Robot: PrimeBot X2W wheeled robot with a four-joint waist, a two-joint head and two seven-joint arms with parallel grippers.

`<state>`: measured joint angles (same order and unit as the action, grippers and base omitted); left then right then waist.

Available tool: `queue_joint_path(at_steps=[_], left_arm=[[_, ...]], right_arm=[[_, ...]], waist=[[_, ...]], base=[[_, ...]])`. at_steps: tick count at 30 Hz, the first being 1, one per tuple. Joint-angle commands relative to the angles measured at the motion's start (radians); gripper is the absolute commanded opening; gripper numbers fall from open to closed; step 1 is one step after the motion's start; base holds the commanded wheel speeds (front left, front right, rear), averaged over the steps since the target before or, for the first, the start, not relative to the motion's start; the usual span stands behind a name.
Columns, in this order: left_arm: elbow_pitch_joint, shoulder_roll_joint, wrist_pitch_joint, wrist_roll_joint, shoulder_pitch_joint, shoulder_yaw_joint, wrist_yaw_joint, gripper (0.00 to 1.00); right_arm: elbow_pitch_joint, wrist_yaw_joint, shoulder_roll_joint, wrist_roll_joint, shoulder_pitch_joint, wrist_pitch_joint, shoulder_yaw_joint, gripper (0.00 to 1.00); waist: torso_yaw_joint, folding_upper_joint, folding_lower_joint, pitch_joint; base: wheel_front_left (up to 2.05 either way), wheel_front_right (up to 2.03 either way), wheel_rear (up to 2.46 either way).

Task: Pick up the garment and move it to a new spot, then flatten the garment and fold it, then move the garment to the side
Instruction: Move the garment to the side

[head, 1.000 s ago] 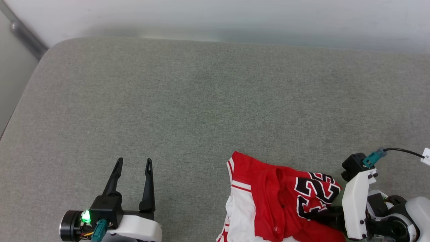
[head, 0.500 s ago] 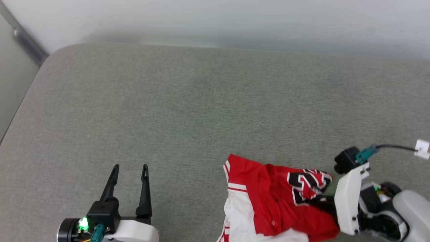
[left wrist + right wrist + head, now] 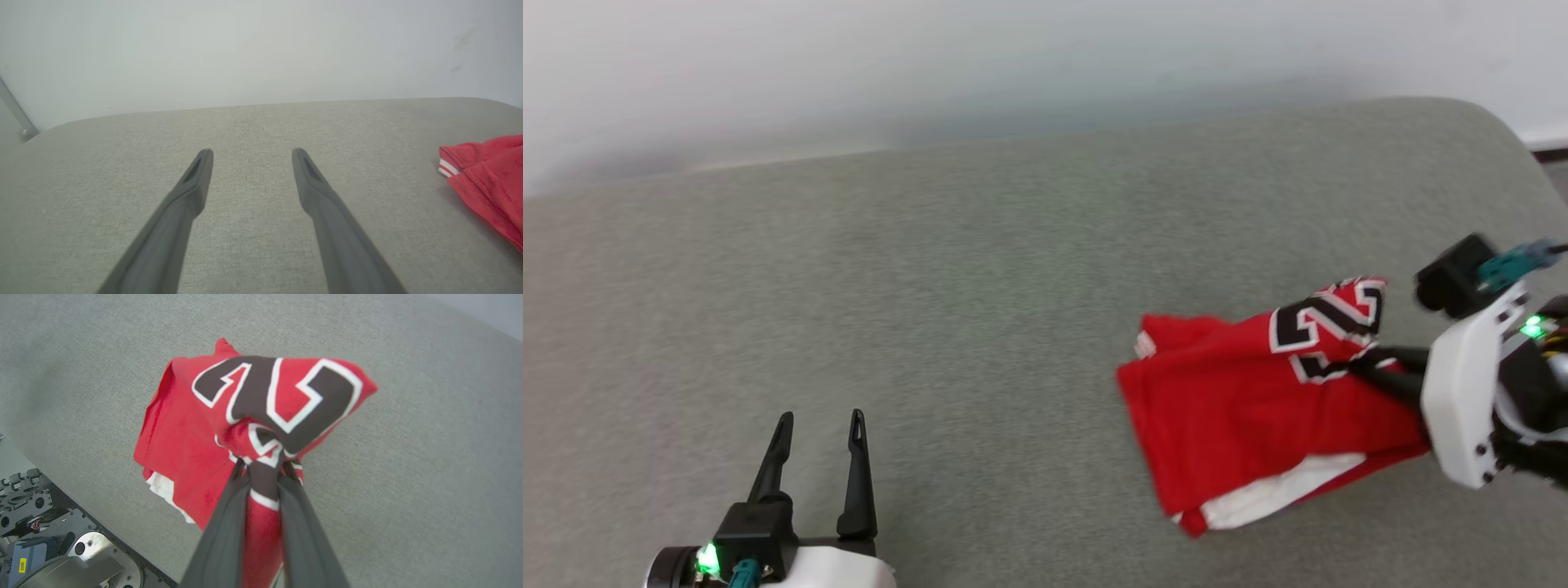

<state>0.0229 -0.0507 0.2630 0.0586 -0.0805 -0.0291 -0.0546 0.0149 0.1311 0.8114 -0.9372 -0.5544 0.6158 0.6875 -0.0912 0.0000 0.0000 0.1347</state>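
The garment (image 3: 1258, 400) is a red jersey with white trim and black white-outlined numbers, bunched at the right of the grey padded table (image 3: 980, 286). My right gripper (image 3: 1368, 367) is shut on a fold of it by the numbers and holds it lifted, the rest hanging below. From the right wrist the garment (image 3: 192, 433) drapes from my right gripper (image 3: 263, 465), whose fingers pinch the printed cloth. My left gripper (image 3: 818, 420) stands open over bare table at the lower left. Its own view shows that left gripper (image 3: 250, 152) holding nothing, with the garment (image 3: 488, 179) at the right edge.
A pale wall (image 3: 1013, 57) runs behind the table's far edge. The table's rounded far right corner (image 3: 1490, 122) shows in the head view. Below the near table edge, the robot's base (image 3: 45, 547) appears in the right wrist view.
My right gripper has shut on the garment and lifted it up and away from the near edge. The head camera has swung right, shifting the whole picture. The left gripper stays open.
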Motion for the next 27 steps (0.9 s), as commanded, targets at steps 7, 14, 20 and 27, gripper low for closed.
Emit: queue_joint_path(at_steps=[7, 14, 20, 27], left_arm=[[-0.028, 0.000, 0.002, -0.017, 0.040, 0.021, 0.011, 1.00], [-0.050, -0.011, 0.002, -0.038, 0.097, 0.023, 0.036, 1.00], [-0.079, -0.023, 0.002, -0.048, 0.144, 0.027, 0.043, 1.00], [-0.110, -0.034, 0.002, -0.053, 0.176, 0.035, 0.042, 1.00]], right_arm=[[-0.088, -0.001, 0.068, 0.021, -0.051, -0.056, -0.095, 0.00], [-0.287, -0.001, 0.093, 0.111, -0.108, -0.110, -0.195, 0.00], [-0.455, -0.001, 0.091, 0.209, -0.157, -0.134, -0.289, 0.00], [-0.629, -0.001, 0.069, 0.330, -0.232, -0.174, -0.407, 0.00]], waist=[[-0.118, 0.0000, 0.0000, 0.091], [-0.106, 0.0000, 0.0000, 0.196], [-0.082, 0.0000, 0.0000, 0.297], [-0.071, 0.0000, 0.0000, 0.382]], base=[[0.00, 0.00, 0.00], [0.00, 0.00, 0.00], [0.00, 0.00, 0.00], [0.00, 0.00, 0.00]])
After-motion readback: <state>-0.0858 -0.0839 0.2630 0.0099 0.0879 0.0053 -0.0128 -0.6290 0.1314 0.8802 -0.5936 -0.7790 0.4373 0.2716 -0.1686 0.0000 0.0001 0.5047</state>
